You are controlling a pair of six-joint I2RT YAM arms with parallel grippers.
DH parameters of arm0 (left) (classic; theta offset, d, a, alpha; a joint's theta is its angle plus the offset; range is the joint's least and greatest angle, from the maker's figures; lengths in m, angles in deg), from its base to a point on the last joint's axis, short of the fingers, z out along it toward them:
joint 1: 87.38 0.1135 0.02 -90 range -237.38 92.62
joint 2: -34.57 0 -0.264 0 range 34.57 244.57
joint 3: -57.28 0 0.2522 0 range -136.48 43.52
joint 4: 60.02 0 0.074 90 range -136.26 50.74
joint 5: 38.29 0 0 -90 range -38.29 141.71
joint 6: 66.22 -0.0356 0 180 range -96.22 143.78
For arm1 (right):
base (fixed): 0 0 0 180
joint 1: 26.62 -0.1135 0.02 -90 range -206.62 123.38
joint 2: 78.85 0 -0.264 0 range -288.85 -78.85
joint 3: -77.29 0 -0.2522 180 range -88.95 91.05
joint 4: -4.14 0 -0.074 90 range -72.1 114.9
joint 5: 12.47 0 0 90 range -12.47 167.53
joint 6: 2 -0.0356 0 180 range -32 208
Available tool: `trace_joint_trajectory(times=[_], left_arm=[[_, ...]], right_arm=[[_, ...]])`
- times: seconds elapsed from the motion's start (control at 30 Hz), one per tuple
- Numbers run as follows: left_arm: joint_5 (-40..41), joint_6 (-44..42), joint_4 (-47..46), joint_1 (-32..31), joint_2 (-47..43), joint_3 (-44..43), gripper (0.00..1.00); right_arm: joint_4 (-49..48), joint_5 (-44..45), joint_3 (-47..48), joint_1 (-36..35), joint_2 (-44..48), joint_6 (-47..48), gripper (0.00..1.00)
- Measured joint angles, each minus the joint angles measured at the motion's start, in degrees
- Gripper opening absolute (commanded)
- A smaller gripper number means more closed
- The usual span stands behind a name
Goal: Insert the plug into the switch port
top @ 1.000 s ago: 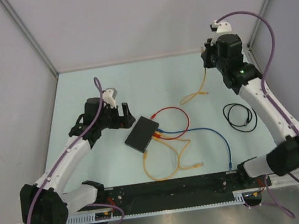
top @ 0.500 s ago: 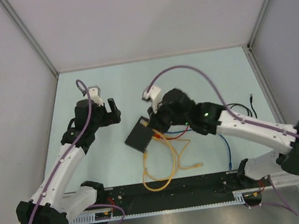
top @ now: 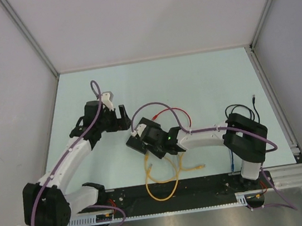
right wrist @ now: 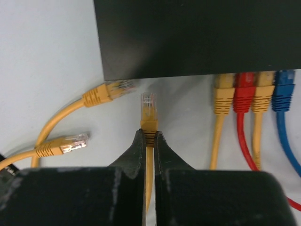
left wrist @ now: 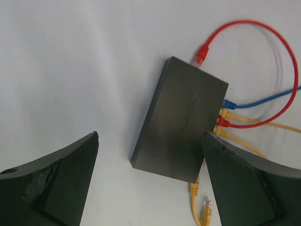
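Note:
The switch (right wrist: pixel 197 37) is a flat black box; it also shows in the left wrist view (left wrist: pixel 183 127) and, partly hidden under my right wrist, in the top view (top: pixel 134 142). My right gripper (right wrist: pixel 149 135) is shut on a yellow plug (right wrist: pixel 149 110). The plug points at the switch's port edge, a short gap away and left of the plugged cables. Yellow (right wrist: pixel 224 94), red (right wrist: pixel 243 94), yellow (right wrist: pixel 262 92) and blue (right wrist: pixel 283 92) plugs sit in ports. My left gripper (left wrist: pixel 150 136) is open and empty, hovering up-left of the switch (top: pixel 122 118).
Two loose yellow plugs (right wrist: pixel 106 92) (right wrist: pixel 66 143) lie left of the held one. Yellow cable loops (top: pixel 160 179) lie in front of the switch. A red loop (top: pixel 171 113) lies behind it and a black cable coil (top: pixel 241 114) at the right. Enclosure walls surround the table.
My right arm swung from the far right corner to the switch and now holds the yellow plug at its port edge. My left gripper drew back, then returned near the switch.

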Motion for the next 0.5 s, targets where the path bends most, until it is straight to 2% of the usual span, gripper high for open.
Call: trace_joint_trajectory(times=[0.27, 0.5], left_arm=[[-8.04, -0.31, 1.16, 0.00, 12.20, -3.37, 0.95], [-12.50, -0.31, 1.27, 0.00, 18.40, -6.62, 0.92]], right_arm=[[-3.04, 4.70, -0.37, 0.20, -0.28, 0.22, 0.00], [-4.02, 5.73, -0.94, 1.44, -1.16, 0.57, 0.00]])
